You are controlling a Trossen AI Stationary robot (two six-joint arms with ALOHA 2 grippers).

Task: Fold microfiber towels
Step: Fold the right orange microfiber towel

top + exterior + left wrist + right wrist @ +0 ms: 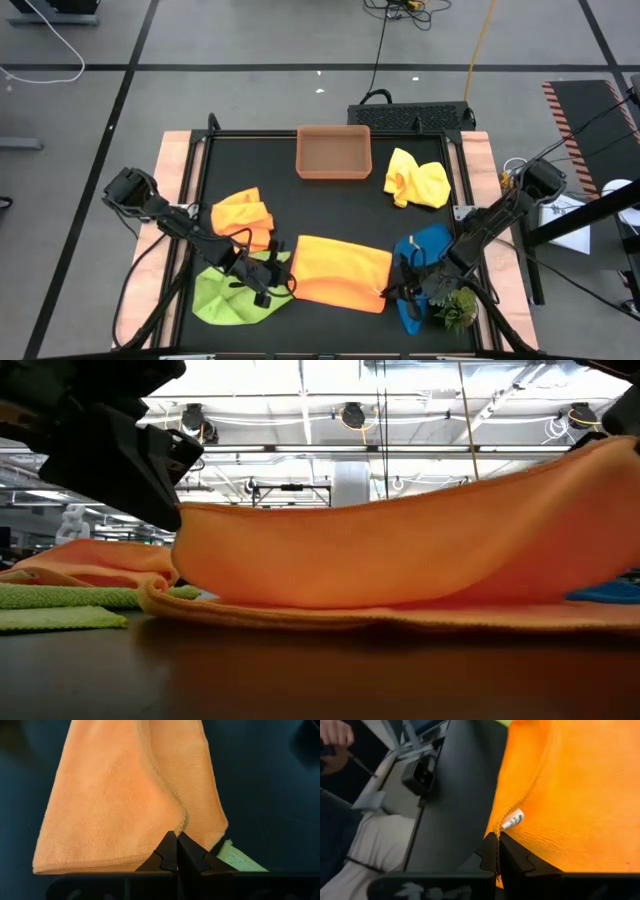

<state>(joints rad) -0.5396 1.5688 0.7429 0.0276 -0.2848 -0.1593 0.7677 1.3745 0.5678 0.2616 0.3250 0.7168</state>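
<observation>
Lying across the near middle of the black table (330, 205), the orange towel (340, 272) is folded over on itself, its upper layer lifted at both ends so that it sags in a shallow arc above the lower layer in the low view. The left gripper (283, 283) is pinched closed on the towel's left edge; the left wrist view shows the fingertips (170, 851) meeting on the hem where the two layers join. The right gripper (392, 290) is clamped on the towel's right edge, the fingers (506, 854) pressed together on the hem just beside a small white label (512, 820).

A lime green towel (232, 295) lies flat at the near left, partly under the left gripper and touching the orange towel's left end. A second orange-yellow towel (243, 218) lies crumpled just beyond it. A blue towel (425, 260) lies under the right arm at the near right, with a small green plant sprig (457, 310) near its right corner. A crumpled yellow towel (417, 180) lies at the far right, just beside a terracotta-brown tray (334, 172) at the far middle. A person's hand (335, 732) and light trouser leg show beyond the table edge in the right wrist view.
</observation>
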